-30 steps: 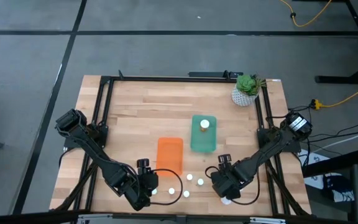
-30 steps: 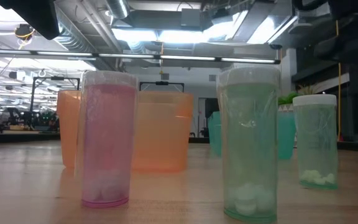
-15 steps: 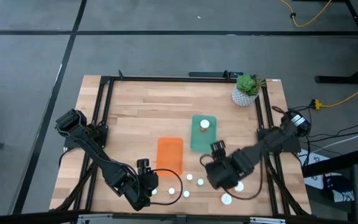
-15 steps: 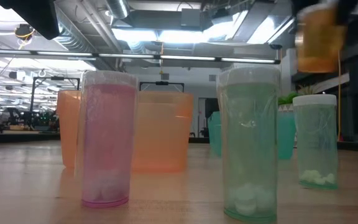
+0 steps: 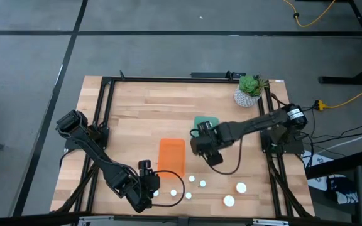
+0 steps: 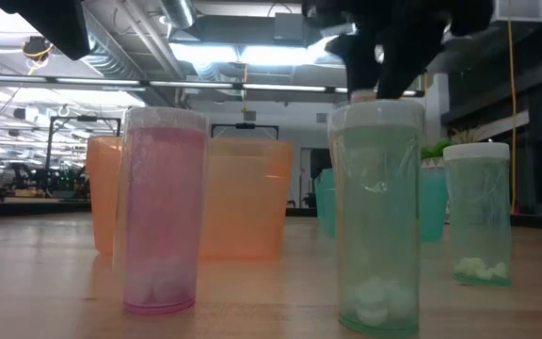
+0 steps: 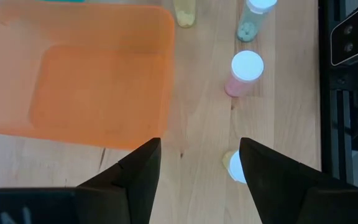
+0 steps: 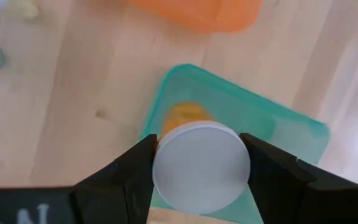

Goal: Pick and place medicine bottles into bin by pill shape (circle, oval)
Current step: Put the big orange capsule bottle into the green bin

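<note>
1. The wooden surface point(image 5: 137, 107) carries an orange bin point(image 5: 171, 156) near its middle and a green bin point(image 5: 201, 122) just right of it and farther back, mostly hidden under the right arm.
2. A potted plant point(image 5: 249, 90) stands at the far right corner.
3. The right pincer point(image 8: 201, 163) hangs over the green bin, clamped on a white-capped medicine bottle point(image 8: 201, 165); an orange bottle point(image 8: 188, 115) lies in that bin.
4. The left pincer point(image 7: 199, 163) waits at the near edge with fingers half open and nothing between them, beside the orange bin.
5. Other medicine bottles point(image 5: 202, 184) stand in a loose row along the near edge; two larger caps point(image 5: 241, 187) sit to the right.
</note>
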Robot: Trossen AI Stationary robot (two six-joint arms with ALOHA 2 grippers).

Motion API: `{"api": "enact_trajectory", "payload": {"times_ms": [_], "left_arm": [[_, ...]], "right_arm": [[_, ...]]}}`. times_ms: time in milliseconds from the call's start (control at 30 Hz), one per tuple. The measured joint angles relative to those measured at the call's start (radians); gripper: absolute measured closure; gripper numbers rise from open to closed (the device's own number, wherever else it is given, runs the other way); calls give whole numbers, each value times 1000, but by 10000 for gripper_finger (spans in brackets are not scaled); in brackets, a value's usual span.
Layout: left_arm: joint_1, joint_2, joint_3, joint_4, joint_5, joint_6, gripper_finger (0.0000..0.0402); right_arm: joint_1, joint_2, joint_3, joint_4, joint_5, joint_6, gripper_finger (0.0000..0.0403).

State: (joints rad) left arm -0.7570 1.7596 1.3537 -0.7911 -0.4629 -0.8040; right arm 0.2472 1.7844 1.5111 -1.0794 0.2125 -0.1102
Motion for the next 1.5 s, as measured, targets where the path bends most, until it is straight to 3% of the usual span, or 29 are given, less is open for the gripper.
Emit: {"api": "enact_trajectory", "payload": {"times_ms": [300,733,1500], "left_arm": [[0,0,0,0,0,1,190],[0,0,0,-1,0,2,190],[0,0,0,-1,0,2,190]], "right_arm": [[-121,0,-108,112,-57,-56,185],[-221,4,-111,171,-163,-113,185],[-246,98,-111,201,-154,4,185]]}}
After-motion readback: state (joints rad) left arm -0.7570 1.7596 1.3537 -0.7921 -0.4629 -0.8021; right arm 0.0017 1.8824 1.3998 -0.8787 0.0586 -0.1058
